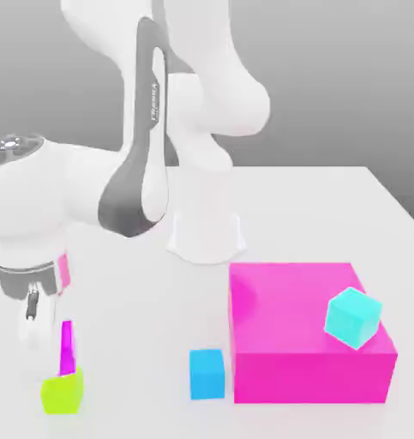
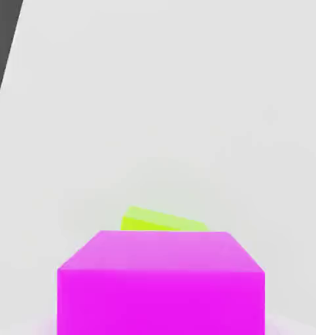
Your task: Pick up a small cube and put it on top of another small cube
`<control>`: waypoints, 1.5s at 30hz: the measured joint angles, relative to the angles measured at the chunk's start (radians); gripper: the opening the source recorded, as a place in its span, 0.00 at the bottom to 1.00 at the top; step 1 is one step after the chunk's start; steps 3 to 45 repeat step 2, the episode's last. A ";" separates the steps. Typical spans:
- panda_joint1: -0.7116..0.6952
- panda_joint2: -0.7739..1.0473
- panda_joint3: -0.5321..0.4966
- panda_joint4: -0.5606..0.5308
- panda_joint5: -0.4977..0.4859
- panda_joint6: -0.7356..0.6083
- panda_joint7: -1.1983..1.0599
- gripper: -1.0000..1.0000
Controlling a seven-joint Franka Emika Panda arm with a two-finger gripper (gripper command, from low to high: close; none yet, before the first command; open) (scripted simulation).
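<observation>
In the exterior view, a narrow strip of the small magenta-purple cube (image 1: 66, 347) shows directly above the lime cube (image 1: 62, 393), which stands on the table near the front at the exterior view's left. My gripper (image 1: 32, 326) hangs low there, just left of the magenta strip and above the lime cube's level. From the hand camera, the magenta cube (image 2: 160, 284) looms very close. A corner of the lime cube (image 2: 157, 221) peeks out just beyond it. Whether the two cubes touch is unclear.
A large flat magenta block (image 1: 309, 343) lies at the front right with a cyan cube (image 1: 354, 317) tilted on its top. A small blue cube (image 1: 207, 374) stands against the block's left side. The arm's white base (image 1: 207, 236) rises behind them.
</observation>
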 joint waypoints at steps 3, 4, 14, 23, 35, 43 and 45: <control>0.000 0.000 0.000 0.000 0.000 0.000 0.000 1.00; 0.000 0.000 0.000 0.000 0.000 0.000 0.000 1.00; 0.000 0.000 0.000 0.000 0.000 0.000 0.000 1.00; 0.000 0.000 0.000 0.000 0.000 0.000 0.000 1.00; 0.000 0.000 0.000 0.000 0.000 0.000 0.000 1.00; 0.000 0.000 0.000 0.000 0.000 0.000 0.000 1.00; 0.000 0.000 0.000 0.000 0.000 0.000 0.000 1.00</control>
